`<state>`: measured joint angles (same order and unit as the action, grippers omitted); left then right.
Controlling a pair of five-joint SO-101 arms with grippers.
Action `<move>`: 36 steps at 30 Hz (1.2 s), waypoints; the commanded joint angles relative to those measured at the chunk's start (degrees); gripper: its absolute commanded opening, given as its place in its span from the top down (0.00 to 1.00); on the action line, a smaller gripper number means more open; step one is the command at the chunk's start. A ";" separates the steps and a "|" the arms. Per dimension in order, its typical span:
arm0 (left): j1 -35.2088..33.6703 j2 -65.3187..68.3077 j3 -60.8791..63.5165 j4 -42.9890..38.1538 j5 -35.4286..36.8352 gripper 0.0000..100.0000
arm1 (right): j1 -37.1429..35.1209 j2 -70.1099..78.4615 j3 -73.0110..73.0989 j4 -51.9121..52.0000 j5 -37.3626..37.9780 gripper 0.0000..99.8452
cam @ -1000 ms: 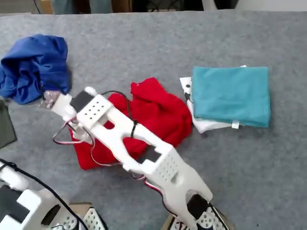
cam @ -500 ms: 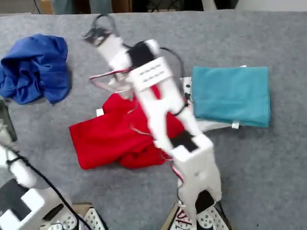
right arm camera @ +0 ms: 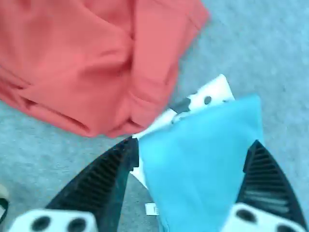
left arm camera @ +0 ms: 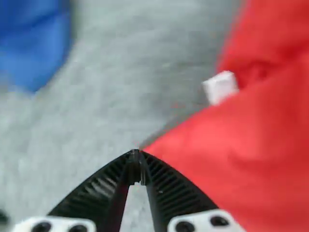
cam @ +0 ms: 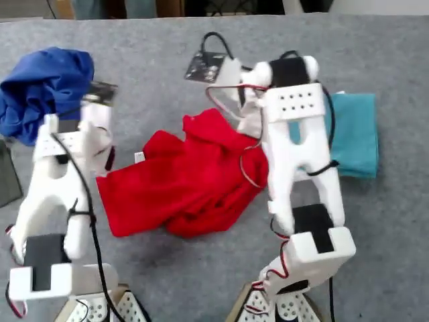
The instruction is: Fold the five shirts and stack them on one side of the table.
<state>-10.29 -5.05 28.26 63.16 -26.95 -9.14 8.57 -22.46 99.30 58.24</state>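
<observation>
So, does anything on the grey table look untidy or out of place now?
Yes. The red shirt lies crumpled and unfolded in the middle, and the blue shirt sits bunched in a heap at a far corner. Only the folded teal shirt looks neat, though the white spotted shirt under it pokes out unevenly.

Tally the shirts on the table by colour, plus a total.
Blue shirt, crumpled: 1
Red shirt, spread loose: 1
Teal shirt, folded: 1
White shirt, under the teal one: 1
Total: 4 shirts. A dark thing at the table edge may be a fifth; cannot tell.
</observation>
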 commanded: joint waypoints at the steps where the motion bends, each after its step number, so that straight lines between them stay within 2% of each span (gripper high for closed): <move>1: 2.77 4.40 -1.63 -0.97 -3.96 0.97 | 1.41 -3.03 0.04 -1.41 0.70 0.65; 3: 2.77 8.97 -4.09 -0.18 -3.96 0.93 | 1.32 -3.03 0.04 -1.32 0.70 0.65; 7: 2.68 18.73 -12.97 8.18 -5.63 0.86 | 1.32 -2.95 0.04 -1.41 0.70 0.65; 11: 0.75 25.32 -20.00 13.98 -11.25 0.88 | 1.32 -2.95 0.13 -1.76 0.70 0.65; 20: -5.85 26.29 -36.62 29.01 -23.30 0.90 | 1.23 -0.92 -0.31 -2.46 0.62 0.65; 28: -5.41 28.57 -39.43 30.51 -31.56 0.79 | 1.23 -0.84 -0.40 -2.37 0.62 0.65; 36: -7.43 40.53 -41.10 26.90 -31.82 0.79 | 1.23 -0.57 -0.40 -2.46 0.62 0.65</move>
<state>-16.79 33.54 -10.07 91.03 -58.59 -8.62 8.57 -22.37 97.80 58.24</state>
